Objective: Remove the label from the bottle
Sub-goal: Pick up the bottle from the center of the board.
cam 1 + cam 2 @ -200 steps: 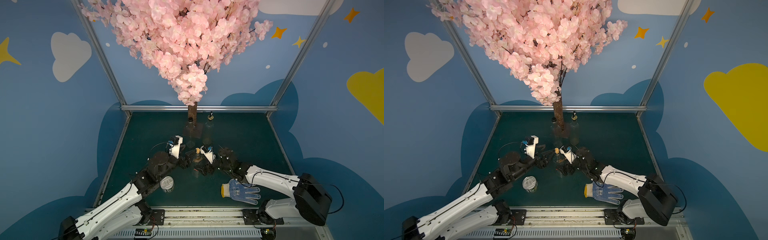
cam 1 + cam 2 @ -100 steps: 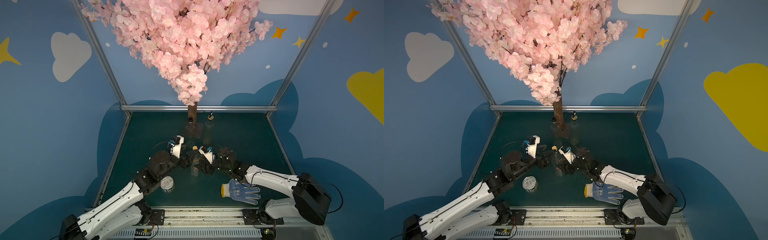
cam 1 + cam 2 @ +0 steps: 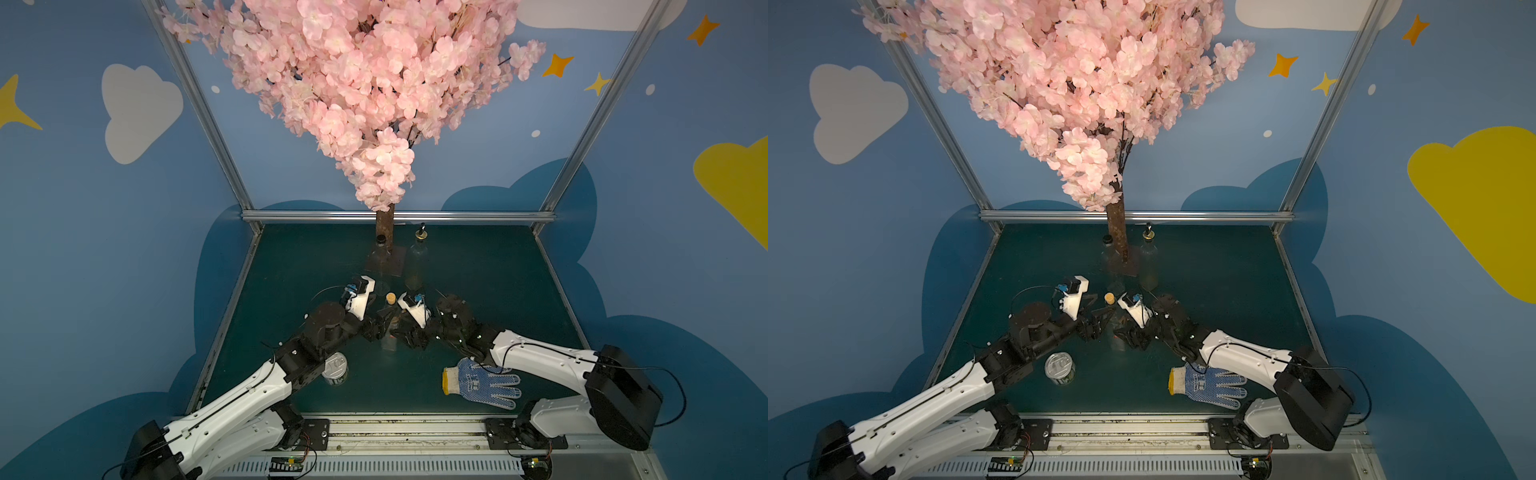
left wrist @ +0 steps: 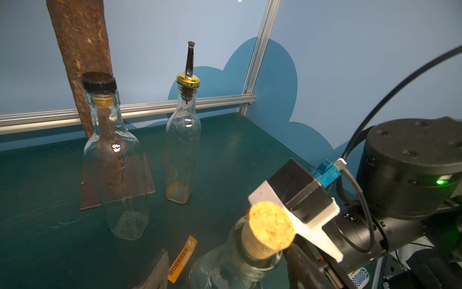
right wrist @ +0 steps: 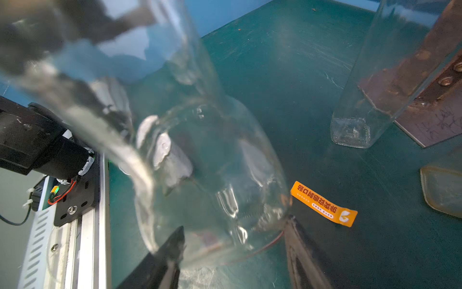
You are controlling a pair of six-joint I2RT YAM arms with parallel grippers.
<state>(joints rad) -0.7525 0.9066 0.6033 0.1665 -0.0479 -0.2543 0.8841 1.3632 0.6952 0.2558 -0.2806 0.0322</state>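
Label (image 5: 323, 204) lies detached on the table (image 5: 325, 75) beside the corked bottle (image 5: 220, 155), whose base my right gripper (image 5: 235, 224) has just clamped; left gripper (image 4: 226, 252): hold indeterminate; removal appears complete.

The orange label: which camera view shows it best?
The right wrist view: the orange label lies whole on the table, its print sharp. The left wrist view shows the label smaller, near the picture's edge. In both top views I cannot find it.

White arm shells (image 3: 232, 400), black joint housings (image 3: 623, 399), thin black cables (image 4: 390, 95), white wrist-camera mounts (image 3: 358, 303), blue connector (image 4: 325, 172), green status light (image 4: 440, 182).
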